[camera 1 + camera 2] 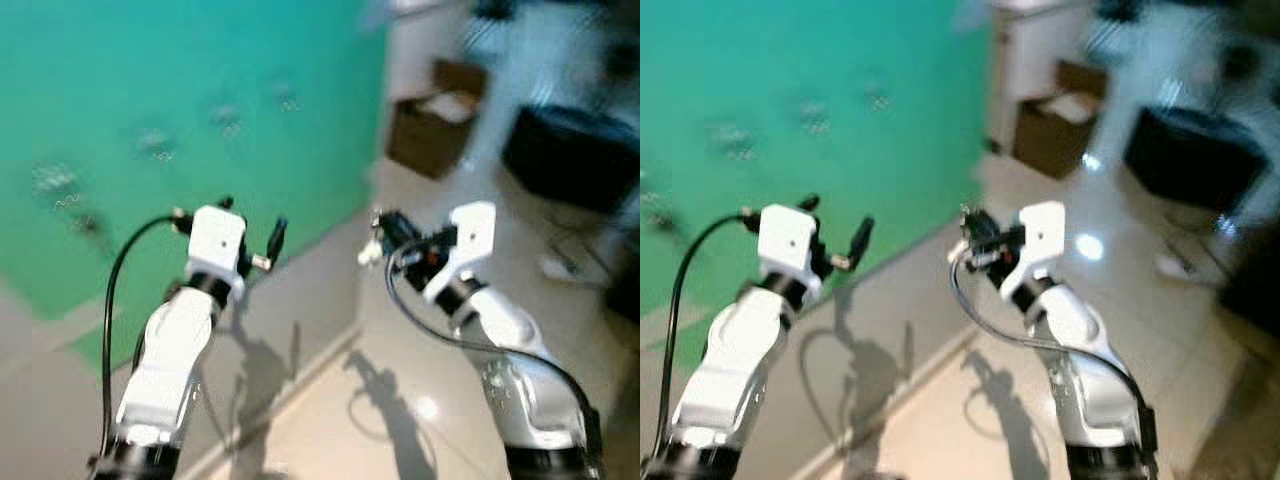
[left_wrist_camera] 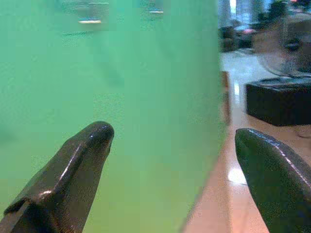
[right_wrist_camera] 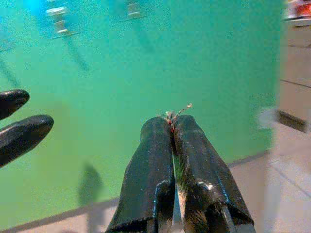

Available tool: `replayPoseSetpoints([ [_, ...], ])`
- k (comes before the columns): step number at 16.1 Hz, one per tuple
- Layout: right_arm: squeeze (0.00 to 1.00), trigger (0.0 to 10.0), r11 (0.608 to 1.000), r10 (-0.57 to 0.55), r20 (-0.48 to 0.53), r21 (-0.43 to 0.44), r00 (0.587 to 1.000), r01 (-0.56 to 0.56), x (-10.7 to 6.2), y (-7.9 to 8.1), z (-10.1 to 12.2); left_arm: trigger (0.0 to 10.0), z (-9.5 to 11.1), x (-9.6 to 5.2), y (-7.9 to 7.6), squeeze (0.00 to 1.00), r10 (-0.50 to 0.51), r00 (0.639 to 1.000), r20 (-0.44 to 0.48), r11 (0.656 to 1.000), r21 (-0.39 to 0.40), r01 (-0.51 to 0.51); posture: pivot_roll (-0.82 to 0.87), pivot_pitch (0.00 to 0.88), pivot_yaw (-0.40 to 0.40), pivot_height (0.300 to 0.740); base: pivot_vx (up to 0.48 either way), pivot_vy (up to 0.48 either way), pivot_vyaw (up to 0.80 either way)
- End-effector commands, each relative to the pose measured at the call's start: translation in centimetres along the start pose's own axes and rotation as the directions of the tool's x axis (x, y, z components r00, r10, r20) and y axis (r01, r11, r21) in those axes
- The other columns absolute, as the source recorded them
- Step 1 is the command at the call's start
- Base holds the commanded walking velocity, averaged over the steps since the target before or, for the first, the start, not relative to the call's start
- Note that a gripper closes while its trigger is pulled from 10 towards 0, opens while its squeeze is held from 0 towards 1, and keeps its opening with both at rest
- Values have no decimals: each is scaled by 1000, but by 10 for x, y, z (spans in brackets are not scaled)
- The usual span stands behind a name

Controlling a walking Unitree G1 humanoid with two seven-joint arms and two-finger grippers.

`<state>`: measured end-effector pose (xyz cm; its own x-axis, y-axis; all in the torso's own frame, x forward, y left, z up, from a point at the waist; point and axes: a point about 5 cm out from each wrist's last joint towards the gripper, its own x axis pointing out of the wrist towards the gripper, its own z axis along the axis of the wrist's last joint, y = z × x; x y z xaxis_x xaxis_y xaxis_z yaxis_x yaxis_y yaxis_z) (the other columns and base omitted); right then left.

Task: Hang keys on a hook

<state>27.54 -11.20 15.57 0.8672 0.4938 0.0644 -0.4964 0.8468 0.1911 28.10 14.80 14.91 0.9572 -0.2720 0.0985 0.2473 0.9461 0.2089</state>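
Observation:
Several small metal hooks [image 1: 155, 143] sit in a slanting row on the green wall [image 1: 150, 90], blurred in the head views; two of them, hooks [image 3: 58, 17], show in the right wrist view. My right gripper [image 1: 378, 235] is raised in front of the wall's right end, shut on the keys [image 3: 176, 113], of which a thin bit of metal ring pokes out past the fingertips [image 3: 160, 128]. A pale piece hangs below the grip [image 1: 368, 252]. My left gripper [image 1: 252, 222] is held up beside it, facing the wall, open and holding nothing [image 2: 175, 141].
A grey band [image 1: 300, 300] runs along the wall's foot above a glossy tiled floor [image 1: 400, 400]. An open cardboard box [image 1: 432, 125] and a low black box [image 1: 575, 150] stand to the right, beyond the wall's edge.

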Motion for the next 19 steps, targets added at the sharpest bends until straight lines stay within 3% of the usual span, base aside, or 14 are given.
replayPoseSetpoints([
  [1, 0, 10000, 999, 36, 25, 11, 999, -37, 6, 6, 5, 10000, 1, -1, 7, 0, 29, 1000, -4, 999, 14, -29, 6, 0, 5, 740, 0, 0, 800],
  [7, 0, 10000, 999, 37, 12, 26, 999, -37, 3, 11, 0, 10000, 3, 1, 10, 0, 40, 999, -22, 998, 43, -39, -19, 0, 13, 740, 0, -45, 800],
  [13, 0, 10000, 999, 25, 16, 29, 1000, -25, 0, 7, 0, 10000, 8, 5, 5, 0, 16, 1000, -10, 997, 72, -15, -22, 0, 10, 740, 0, -399, 800],
  [19, 0, 10000, 998, 47, 11, 32, 999, -47, 3, 8, 0, 10000, 7, 3, 11, 0, 55, 998, -20, 995, 86, -53, -8, 0, -7, 740, 0, -415, 800],
])
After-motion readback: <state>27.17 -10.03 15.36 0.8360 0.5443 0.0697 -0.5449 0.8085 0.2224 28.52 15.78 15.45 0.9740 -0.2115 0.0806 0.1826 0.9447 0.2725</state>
